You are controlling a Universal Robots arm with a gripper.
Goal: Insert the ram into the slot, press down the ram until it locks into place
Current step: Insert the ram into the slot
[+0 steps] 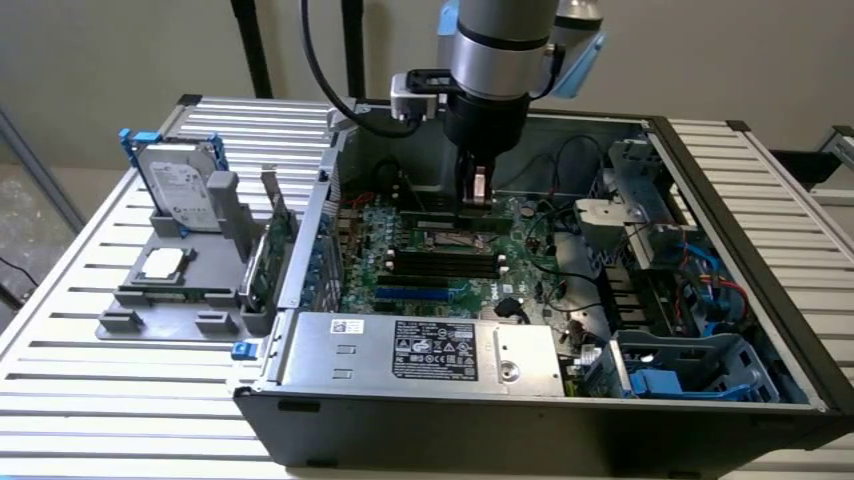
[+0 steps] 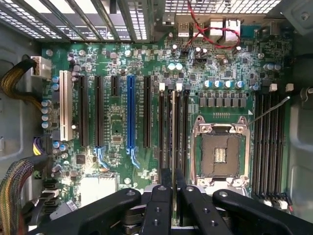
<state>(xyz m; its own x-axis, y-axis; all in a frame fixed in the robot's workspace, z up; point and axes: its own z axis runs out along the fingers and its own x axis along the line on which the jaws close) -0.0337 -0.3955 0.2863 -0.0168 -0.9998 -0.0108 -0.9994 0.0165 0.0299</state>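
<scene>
One ram (image 2: 173, 132), clamped in one gripper (image 2: 172, 196), stands edge-on over one slot (image 2: 169, 112).

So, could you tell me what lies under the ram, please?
Long black memory sockets with white end clips flank it on the green motherboard. The socket directly beneath is covered by the thin green ram stick, gripped by the pincer.

This is a robotics lab setting. A slatted aluminium worktop (image 1: 80, 330) carries an opened desktop computer case (image 1: 534, 430) with its motherboard (image 2: 115, 132) bare, and a robot arm (image 1: 501, 50) stands over it, end effector (image 1: 477, 200) inside. At nine o'clock from the case a grey fixture (image 1: 160, 300) holds a hard drive (image 1: 183, 190) and, probably, a processor (image 1: 163, 263). A plain wall (image 1: 107, 50) stands behind.
</scene>
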